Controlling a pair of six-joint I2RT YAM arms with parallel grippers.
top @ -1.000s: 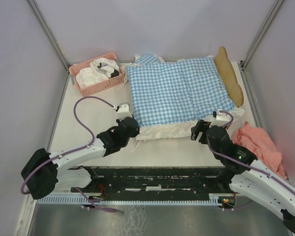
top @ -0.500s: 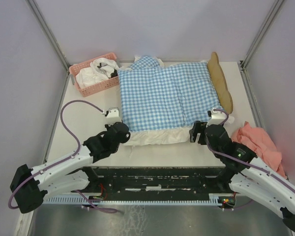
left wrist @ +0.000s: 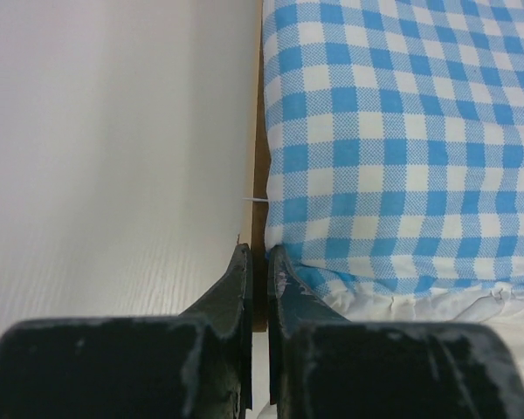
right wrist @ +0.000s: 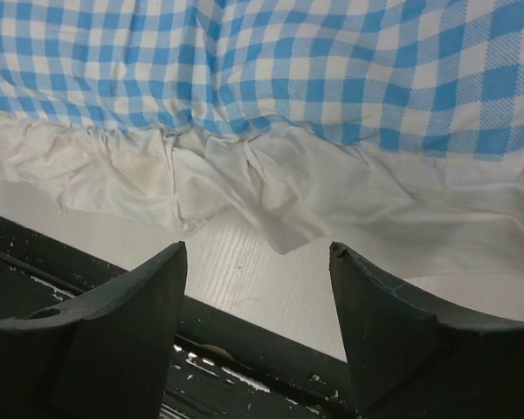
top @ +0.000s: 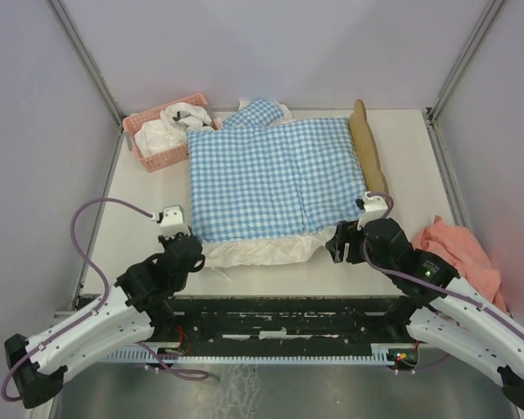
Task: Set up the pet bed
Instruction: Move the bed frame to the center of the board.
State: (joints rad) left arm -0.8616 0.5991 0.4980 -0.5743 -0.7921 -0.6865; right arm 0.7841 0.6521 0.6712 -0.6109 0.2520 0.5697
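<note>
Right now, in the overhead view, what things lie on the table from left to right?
Pink plastic basket → blue-white gingham ruffled bedding → light-wood scalloped headboard of the pet bed → crumpled salmon-pink cloth.

pet bed mostly under gingham bedding

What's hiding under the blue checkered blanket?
The wooden pet bed: only its headboard and a thin side rail peek out beside the blanket. A white ruffle sticks out in front. The bed's inside is covered.
</note>
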